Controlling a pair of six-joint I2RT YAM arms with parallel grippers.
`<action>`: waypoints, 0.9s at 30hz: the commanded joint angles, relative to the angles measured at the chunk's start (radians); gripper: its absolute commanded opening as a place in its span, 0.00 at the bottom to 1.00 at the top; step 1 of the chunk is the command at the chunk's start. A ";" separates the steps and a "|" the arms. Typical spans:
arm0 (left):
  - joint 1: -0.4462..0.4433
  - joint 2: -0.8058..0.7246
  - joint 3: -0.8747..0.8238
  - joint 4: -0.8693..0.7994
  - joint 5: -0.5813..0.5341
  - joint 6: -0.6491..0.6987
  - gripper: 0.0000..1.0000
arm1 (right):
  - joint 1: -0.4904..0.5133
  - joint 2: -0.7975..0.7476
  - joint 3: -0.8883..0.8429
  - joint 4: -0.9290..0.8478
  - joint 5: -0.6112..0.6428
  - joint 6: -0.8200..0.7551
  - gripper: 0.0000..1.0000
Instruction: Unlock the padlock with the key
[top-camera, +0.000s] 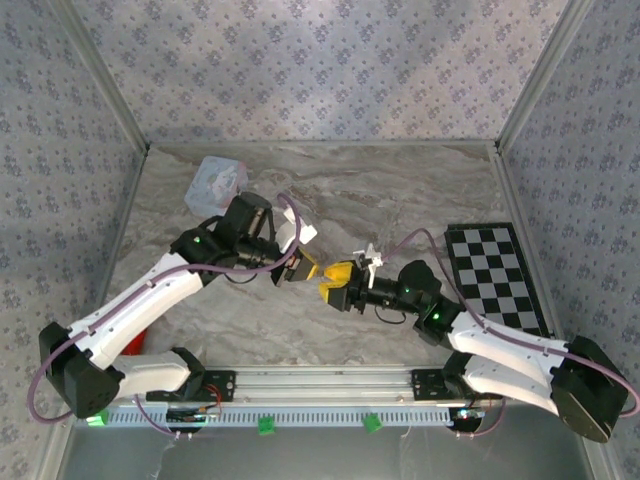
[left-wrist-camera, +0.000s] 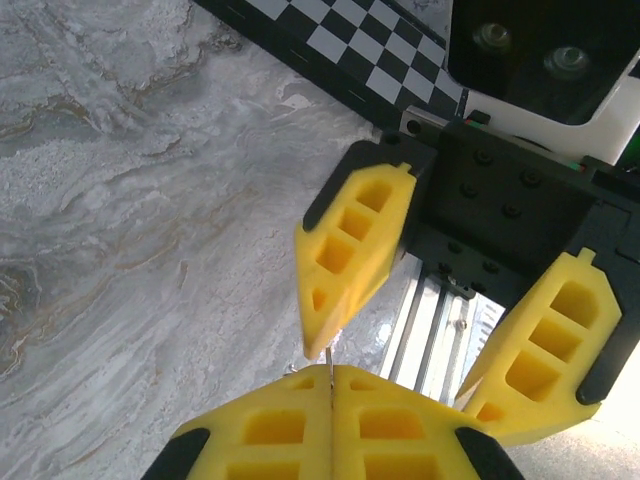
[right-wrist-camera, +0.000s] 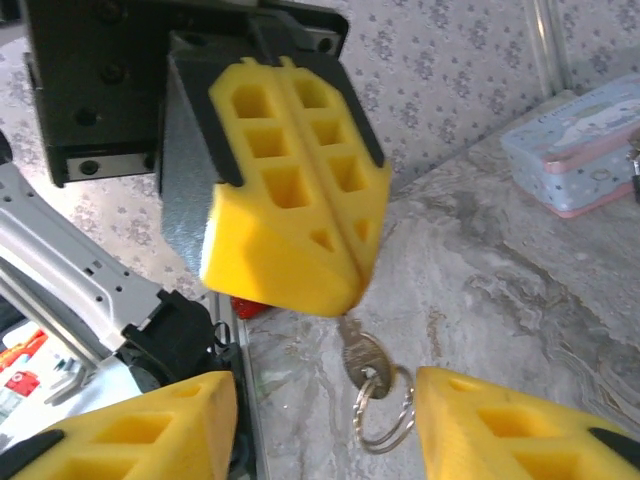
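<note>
Key (right-wrist-camera: 362, 358) detail is given best by the right wrist view: the blade is clamped between the clenched fingers of the left tool (right-wrist-camera: 350, 275), and the oval head hangs below them with a wire ring (right-wrist-camera: 385, 420) threaded through it. The ring hangs clear of the marbled tabletop (right-wrist-camera: 520, 290). In the left wrist view the key is seen as a thin metal sliver (left-wrist-camera: 328, 362) standing out of the seam of the same pressed-together fingers. There the right tool (left-wrist-camera: 400, 370) is seen head-on, its jaws spread wide and released, one fingertip just above the sliver. From the top view the two tools are seen meeting tip to tip near the middle of the tabletop, the left tool (top-camera: 306, 268) just beside the right tool (top-camera: 336, 286); the key itself is too small to be made out there.

A checkered board (top-camera: 495, 275) is laid at the right side of the tabletop. A red object (top-camera: 135, 345) is largely hidden under the left arm.

A pale blue and pink box (top-camera: 217, 183) is set at the back left; its lid is closed and its contents are not seen. A small dark metal piece (right-wrist-camera: 634, 165) beside it is cut off by the frame edge; whether it is the padlock cannot be told.
</note>
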 joint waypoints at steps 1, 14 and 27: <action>-0.004 -0.002 0.045 -0.020 0.033 0.043 0.00 | 0.003 -0.006 -0.012 0.048 -0.034 -0.027 0.44; -0.006 -0.003 0.045 -0.027 0.096 0.063 0.00 | 0.002 0.011 -0.006 0.050 -0.047 -0.042 0.28; -0.006 0.004 0.047 -0.031 0.102 0.072 0.00 | 0.005 0.045 0.011 0.081 -0.063 -0.029 0.17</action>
